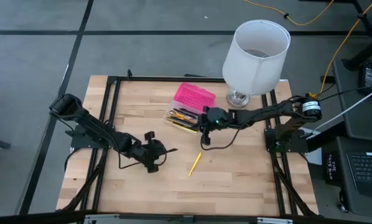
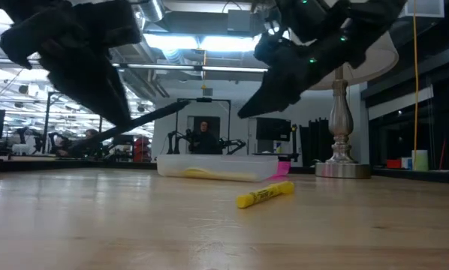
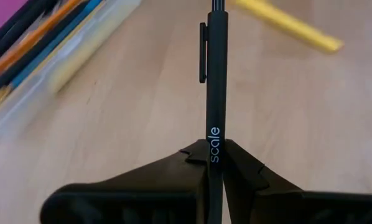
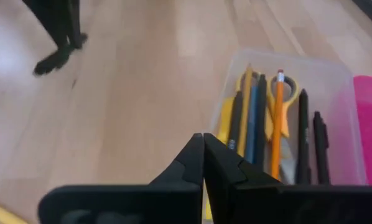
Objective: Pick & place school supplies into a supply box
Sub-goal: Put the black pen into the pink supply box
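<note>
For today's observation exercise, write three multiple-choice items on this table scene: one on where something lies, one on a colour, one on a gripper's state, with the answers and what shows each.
1. Where does the yellow marker lie?
A. in the pencil case
B. on the bare table, between the two grippers
C. under the lamp

2. What colour is the pen in the left gripper?
A. black
B. blue
C. orange

3. How is the right gripper?
A. shut on the scissors
B. wide open
C. shut and empty

Answers:
1 B: the high view shows it alone on the table, apart from the pencil case.
2 A: the left wrist view shows a black pen clamped between the fingers.
3 C: in the right wrist view its fingers meet with nothing between them, beside the case.
</note>
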### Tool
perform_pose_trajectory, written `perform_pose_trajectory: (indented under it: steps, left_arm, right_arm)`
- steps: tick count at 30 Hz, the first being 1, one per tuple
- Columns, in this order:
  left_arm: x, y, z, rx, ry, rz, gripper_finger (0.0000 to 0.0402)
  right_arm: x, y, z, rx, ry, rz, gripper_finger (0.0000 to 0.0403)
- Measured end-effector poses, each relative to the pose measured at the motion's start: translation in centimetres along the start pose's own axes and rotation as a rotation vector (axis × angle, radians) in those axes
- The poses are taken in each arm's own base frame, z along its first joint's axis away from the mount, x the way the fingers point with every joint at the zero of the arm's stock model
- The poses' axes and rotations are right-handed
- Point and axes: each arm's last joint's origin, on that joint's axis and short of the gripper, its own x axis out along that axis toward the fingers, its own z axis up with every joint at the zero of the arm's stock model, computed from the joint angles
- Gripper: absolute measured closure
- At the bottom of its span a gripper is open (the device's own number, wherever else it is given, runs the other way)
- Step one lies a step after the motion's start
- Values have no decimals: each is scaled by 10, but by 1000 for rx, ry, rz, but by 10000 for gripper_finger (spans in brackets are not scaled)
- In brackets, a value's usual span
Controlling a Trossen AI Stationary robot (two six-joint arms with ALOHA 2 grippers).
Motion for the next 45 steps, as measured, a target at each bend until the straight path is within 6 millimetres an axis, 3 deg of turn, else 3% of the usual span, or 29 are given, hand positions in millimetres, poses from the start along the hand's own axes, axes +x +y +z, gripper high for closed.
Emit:
perform_pose_trajectory:
  steps: [8, 17, 29, 38, 45]
  left_arm:
    - [9, 19, 3, 71, -123, -116, 387]
    - [8, 35, 16, 212, -315, -222, 387]
    - [11, 59, 37, 258, -466, -294, 386]
    - [16, 78, 43, 232, -462, -227, 386]
    - [14, 102, 66, 289, -393, -141, 386]
  right_arm:
    - [-17, 34, -20, -16, -127, -27, 397]
    - [-25, 55, -36, -22, -249, -114, 394]
    - [-28, 64, -42, 43, -269, -91, 394]
    - [-29, 72, -44, 28, -266, -65, 393]
    - [-29, 72, -43, 28, -266, -66, 393]
